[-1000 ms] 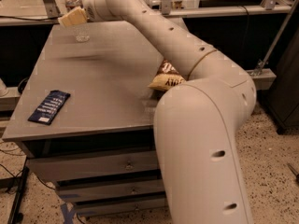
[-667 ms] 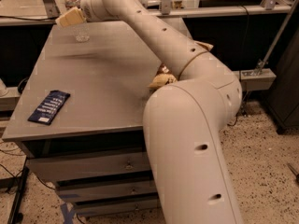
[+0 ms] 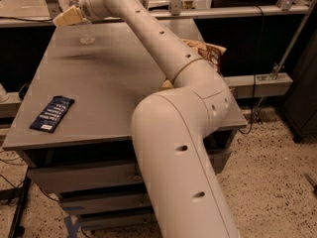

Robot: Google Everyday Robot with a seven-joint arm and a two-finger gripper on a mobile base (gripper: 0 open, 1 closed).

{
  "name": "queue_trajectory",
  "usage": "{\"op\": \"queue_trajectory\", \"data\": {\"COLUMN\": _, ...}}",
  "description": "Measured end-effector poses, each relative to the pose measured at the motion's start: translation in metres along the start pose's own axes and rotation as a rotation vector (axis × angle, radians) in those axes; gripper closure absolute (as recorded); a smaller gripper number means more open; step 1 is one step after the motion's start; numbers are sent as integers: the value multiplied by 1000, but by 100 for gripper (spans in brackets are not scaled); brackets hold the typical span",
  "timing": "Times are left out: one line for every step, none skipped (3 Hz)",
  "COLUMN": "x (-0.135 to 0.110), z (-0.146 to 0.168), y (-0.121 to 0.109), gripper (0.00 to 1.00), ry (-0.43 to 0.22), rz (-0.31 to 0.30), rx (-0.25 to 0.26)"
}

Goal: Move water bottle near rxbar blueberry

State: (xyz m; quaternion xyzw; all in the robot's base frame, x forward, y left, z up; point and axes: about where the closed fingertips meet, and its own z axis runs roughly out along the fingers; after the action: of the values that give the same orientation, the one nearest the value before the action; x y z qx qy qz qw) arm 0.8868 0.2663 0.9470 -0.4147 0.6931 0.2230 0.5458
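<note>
1. The robot's thick cream-white jointed arm [image 3: 178,148] rises from the lower middle of the frame and reaches diagonally to the upper left.
2. The flat grey metal counter [image 3: 114,83] fills the left and centre and carries all the things.
3. A crumpled brown and cream chip bag [image 3: 210,52] lies at the counter's right edge, right of centre and partly hidden behind the arm.
4. The flat, narrow dark blue snack-bar wrapper with white lettering, the rxbar blueberry [image 3: 52,113], lies at the left of the frame near the counter's front edge.
5. The small clear plastic water bottle [image 3: 87,32] stands upright on the counter in the upper left, well apart from the rxbar blueberry.
6. The tan-tipped gripper [image 3: 72,17] is at the bottle's upper part, overlapping it. The jaws are not clamped on it, but I cannot tell whether they are apart.
7. Progress, as I judge it: the reach to the bottle looks done. A sure grasp, the carry toward the lower left and the setting-down beside the wrapper all remain.
</note>
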Motion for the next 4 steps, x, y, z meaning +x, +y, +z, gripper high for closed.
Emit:
{"op": "queue_trajectory", "data": {"x": 2, "z": 11, "y": 2, "gripper": 0, "ry": 10, "rz": 5, "rx": -15}}
{"op": "queue_trajectory", "data": {"x": 12, "z": 14, "y": -7, "gripper": 16, "ry": 34, "rz": 18, "rx": -2}}
{"op": "queue_trajectory", "data": {"x": 23, "z": 8, "y": -18, "gripper": 39, "ry": 63, "rz": 35, "rx": 24}}
{"op": "queue_trajectory", "data": {"x": 32, "z": -2, "y": -26, "gripper": 64, "ry": 81, "rz": 59, "rx": 50}}
